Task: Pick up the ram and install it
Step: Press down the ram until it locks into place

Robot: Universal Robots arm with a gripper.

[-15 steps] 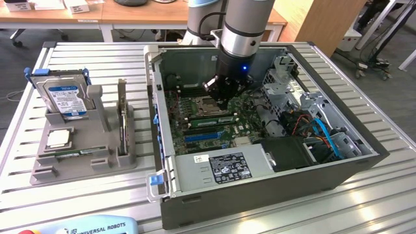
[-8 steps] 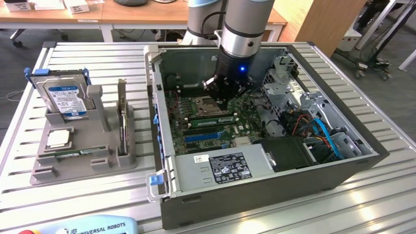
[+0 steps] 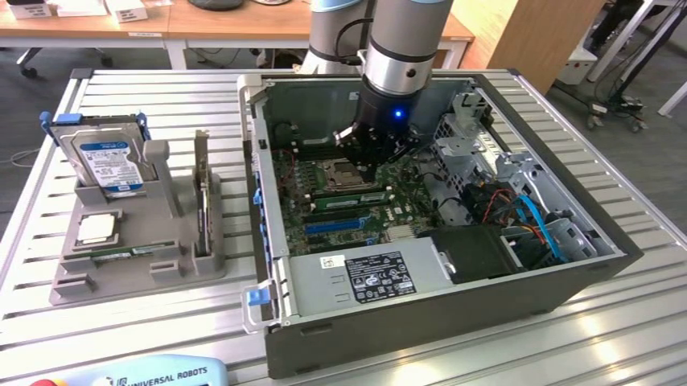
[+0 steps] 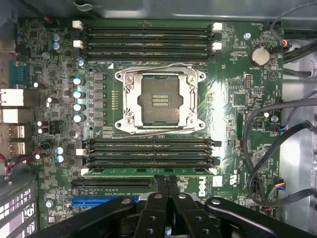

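The ram is seen seated in a slot just beside the empty processor socket; the claw is held together above it. The stick is judged light, stiff, fragile, best gripped by its long edges.

One ram stick seated; one hard drive; one processor chip; one computer case.

We see a slatted aluminium table in the exterior view, under bright even light with glare on the slats at its near right. Behind it, wooden desks, a wood panel and grey floor with cables.
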